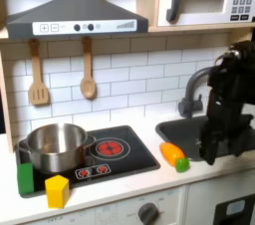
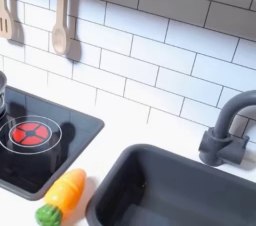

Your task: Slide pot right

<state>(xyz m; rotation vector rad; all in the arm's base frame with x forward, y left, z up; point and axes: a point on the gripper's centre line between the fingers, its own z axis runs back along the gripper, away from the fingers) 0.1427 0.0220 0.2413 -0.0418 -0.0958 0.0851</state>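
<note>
The silver pot [image 1: 55,147] is sitting on the left burner of the toy stove [image 1: 134,159] in the first exterior view, with the red-ringed burner [image 1: 110,148] beside it lying bare. The black arm is hanging over the sink [image 1: 189,129], well apart from the pot, and its gripper [image 1: 212,149] is blurring into the dark, so I cannot tell its opening. I am judging the slide as not yet begun; reaching and pushing remain.

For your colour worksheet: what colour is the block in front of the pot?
Yellow block, clearest in the first exterior view, before the pot.
</note>
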